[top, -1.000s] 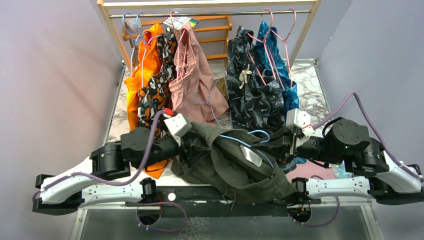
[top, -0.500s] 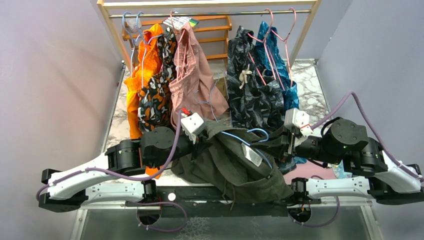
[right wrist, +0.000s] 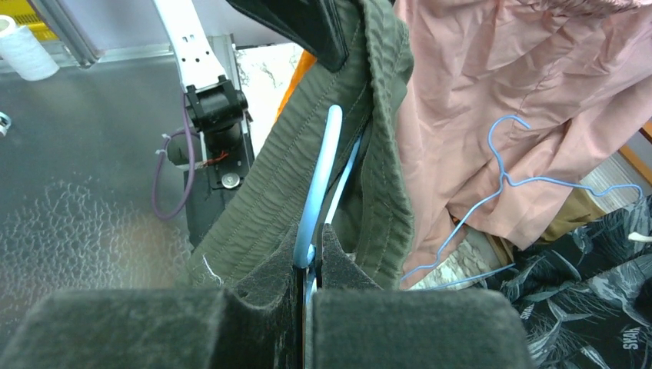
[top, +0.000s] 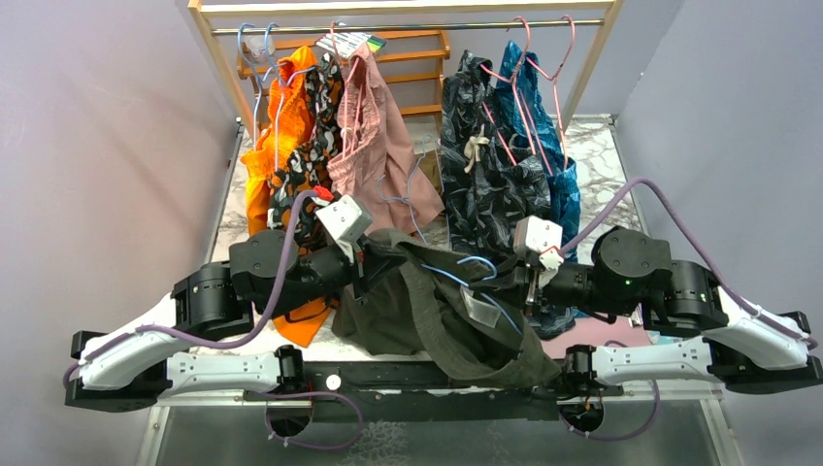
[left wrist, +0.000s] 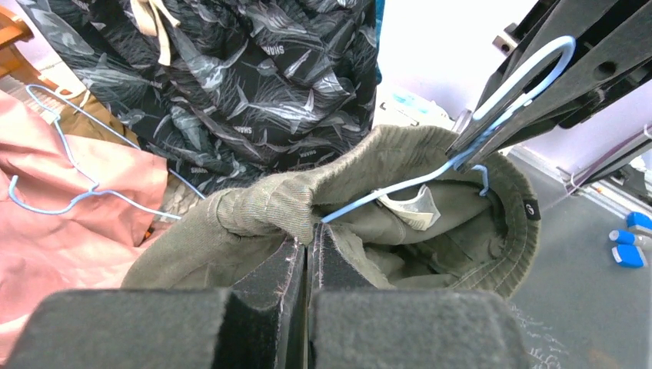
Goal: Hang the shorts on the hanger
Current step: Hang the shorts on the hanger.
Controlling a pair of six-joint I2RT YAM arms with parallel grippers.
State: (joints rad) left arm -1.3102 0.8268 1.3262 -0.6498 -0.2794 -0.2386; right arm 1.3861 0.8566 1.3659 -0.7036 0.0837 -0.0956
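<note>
Olive-green cloth shorts (top: 427, 316), pinched shut in our left gripper (left wrist: 309, 240), seem only half threaded over the light-blue wire hanger (right wrist: 321, 173) that our right gripper (right wrist: 309, 250) clamps.

Middle blocked by shorts (top: 427, 311), back by hanging clothes (top: 485, 184); near tabletop (top: 466, 439) open.

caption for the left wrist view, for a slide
Left jaws shut on the waistband of the olive-green shorts; light-blue hanger runs inside, hook held by right jaws
</note>
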